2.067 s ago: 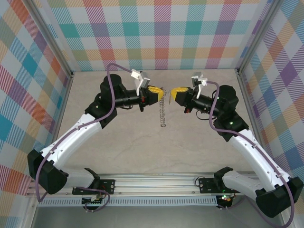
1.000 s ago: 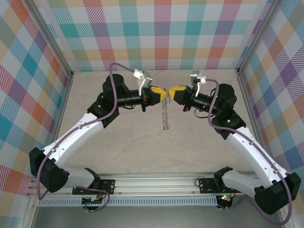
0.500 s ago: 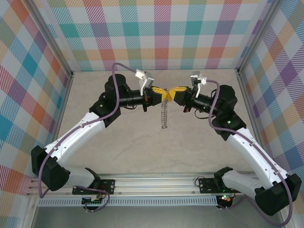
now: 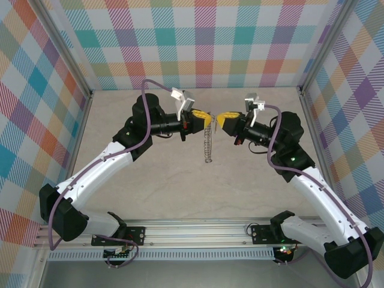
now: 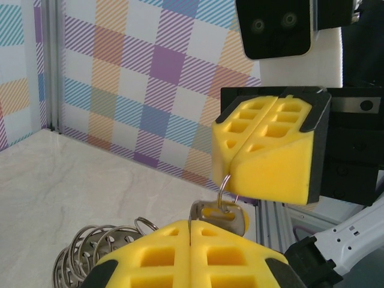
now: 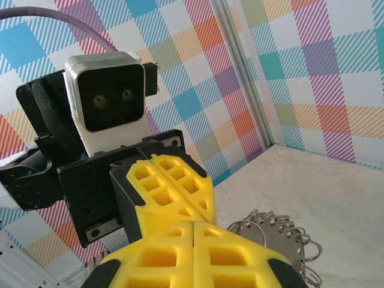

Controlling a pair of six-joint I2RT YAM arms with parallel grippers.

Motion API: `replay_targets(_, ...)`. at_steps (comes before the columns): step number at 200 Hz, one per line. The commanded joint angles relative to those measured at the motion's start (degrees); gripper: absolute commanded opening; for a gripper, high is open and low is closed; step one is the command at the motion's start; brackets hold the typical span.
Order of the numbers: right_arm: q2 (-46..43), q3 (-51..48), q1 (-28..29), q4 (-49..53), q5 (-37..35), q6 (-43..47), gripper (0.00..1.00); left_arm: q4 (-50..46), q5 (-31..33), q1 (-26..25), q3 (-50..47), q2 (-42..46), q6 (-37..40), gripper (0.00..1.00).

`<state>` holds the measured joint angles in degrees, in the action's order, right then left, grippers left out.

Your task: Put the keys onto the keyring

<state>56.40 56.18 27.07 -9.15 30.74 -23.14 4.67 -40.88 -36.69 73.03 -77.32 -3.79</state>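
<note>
Top external: arms (image 4: 114, 157) inward, fingers (image 4: 200, 117) facing.

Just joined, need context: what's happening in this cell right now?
Both arms meet in mid-air over the table. The left gripper is shut on the top of the keyring, whose coils hang limp below it. The right gripper is shut too, pinching a thin wire loop that holds the key. A small silver piece at the left fingers' seam is the key. It is not clearly threaded yet.
</note>
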Motion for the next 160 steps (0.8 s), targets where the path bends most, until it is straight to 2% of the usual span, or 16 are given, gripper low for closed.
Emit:
replay_targets(1,1.06,-0.07,0.31,-1.82,1.64,-0.28,0.00,3.59,-0.07,-0.75,2.40,0.46,-0.23,0.00)
replay_targets(90,3.12,1.07,0.36,-4.06,2.31,-1.13,0.00,3.85,-0.74,-0.75,2.48,-0.24,-0.40,0.00)
replay_targets(160,3.63,-0.77,-0.99,-0.88,-1.95,0.78,0.00,5.78,-1.16,-0.75,1.88,0.76,-1.81,0.00)
